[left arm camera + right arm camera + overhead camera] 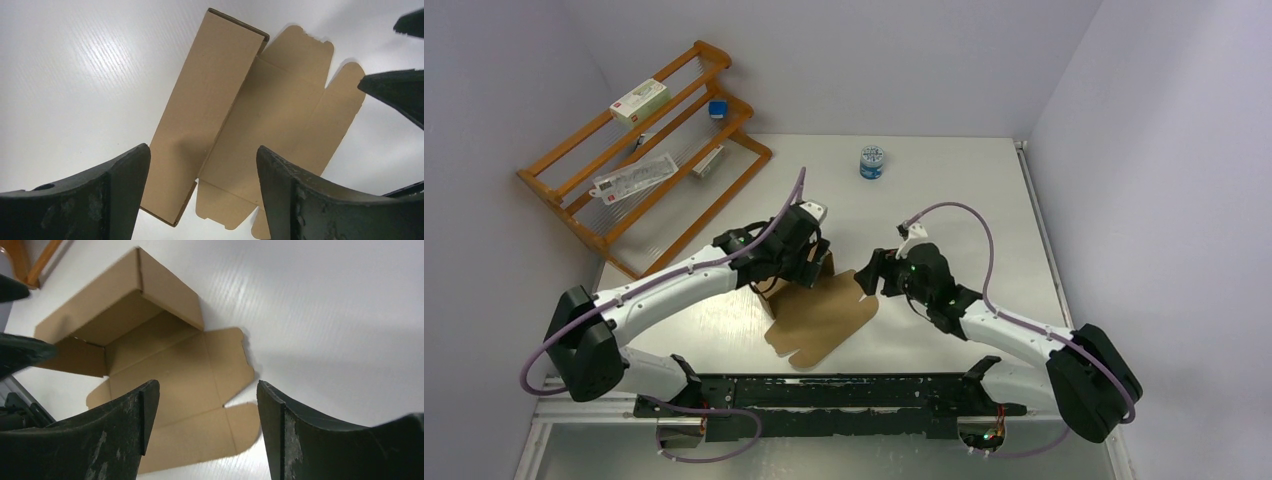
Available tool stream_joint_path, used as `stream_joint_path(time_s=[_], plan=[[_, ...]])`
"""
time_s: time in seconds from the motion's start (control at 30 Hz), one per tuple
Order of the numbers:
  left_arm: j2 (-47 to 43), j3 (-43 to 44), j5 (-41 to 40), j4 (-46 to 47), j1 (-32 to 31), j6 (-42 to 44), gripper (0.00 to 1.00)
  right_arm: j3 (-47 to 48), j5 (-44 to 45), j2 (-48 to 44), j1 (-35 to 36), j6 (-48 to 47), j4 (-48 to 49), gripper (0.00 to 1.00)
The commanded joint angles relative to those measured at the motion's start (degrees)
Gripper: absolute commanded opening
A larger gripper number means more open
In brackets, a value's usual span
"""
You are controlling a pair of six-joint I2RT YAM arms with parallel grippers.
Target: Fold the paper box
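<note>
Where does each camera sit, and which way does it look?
Top external: above and behind, looking down on the table; the left arm and right arm show.
Left wrist: on the left arm, looking down past the left gripper at the paper box.
Right wrist: on the right arm, looking down past the right gripper.
Shared: all see the paper box; each wrist view glimpses the other gripper.

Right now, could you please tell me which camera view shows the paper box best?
The right wrist view: the paper box shows its raised side and flat flaps clearly. The left wrist view looks down on it. In the top view the left arm hides part.
</note>
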Motion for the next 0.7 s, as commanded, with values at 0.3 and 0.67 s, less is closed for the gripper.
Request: stream_joint_path(time_s=[0.3, 0.67], plan=[[-6.81, -3.32, -0.78, 2.09, 3.86, -4.63, 0.86, -3.32, -1.59, 8.12, -3.52, 8.05, 5.65, 0.73], [-9.67, -10.43, 11.77, 7.99, 16.88, -4.28, 0.84, -1.06, -11.98, 22.38, -6.73, 11.33, 15.46, 0.63]])
